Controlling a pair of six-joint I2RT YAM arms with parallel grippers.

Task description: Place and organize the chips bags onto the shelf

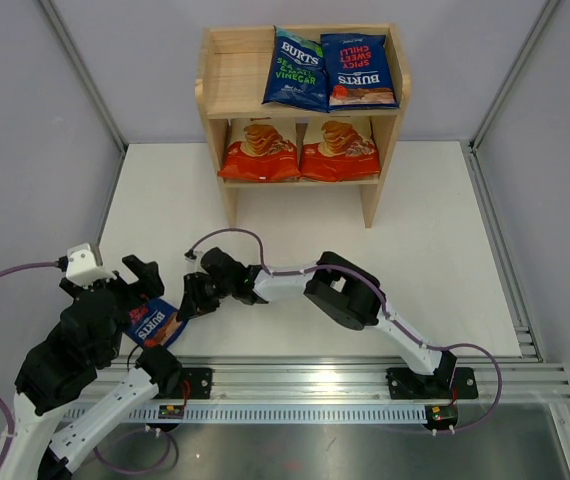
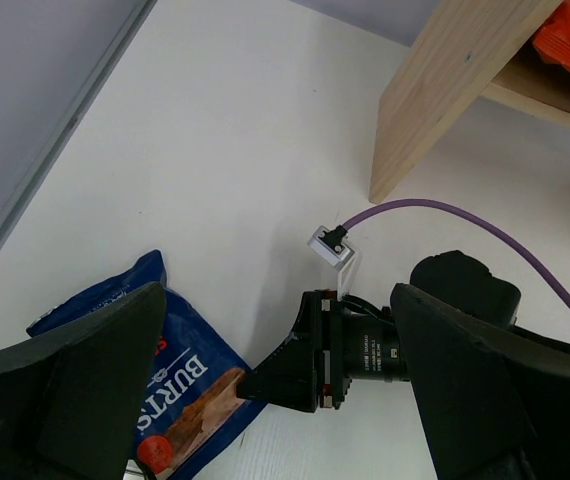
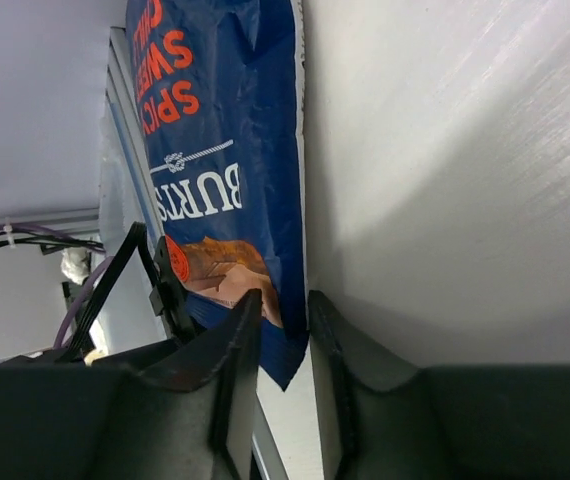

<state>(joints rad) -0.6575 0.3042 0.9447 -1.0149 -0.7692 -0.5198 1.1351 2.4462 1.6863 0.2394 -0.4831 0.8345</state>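
A dark blue, red-accented Burts bag [image 1: 155,323] lies on the white table at the near left, also in the left wrist view [image 2: 180,390] and right wrist view [image 3: 220,130]. My right gripper [image 1: 187,300] reaches left and its jaws are closing on the bag's corner [image 3: 283,305]; its tip meets the bag's edge in the left wrist view [image 2: 255,385]. My left gripper [image 1: 140,290] hovers open and empty above the bag [image 2: 277,300]. The wooden shelf [image 1: 235,75] holds two Burts bags [image 1: 297,68] [image 1: 360,70] on top and two Cassava bags [image 1: 259,150] [image 1: 339,150] below.
The left third of the shelf's top tier is bare wood. A shelf side panel [image 2: 445,90] stands beyond the grippers. An aluminium rail [image 1: 365,375] runs along the table's near edge, close in front of the bag. Grey walls enclose the table. A purple cable [image 2: 485,225] trails from the right wrist.
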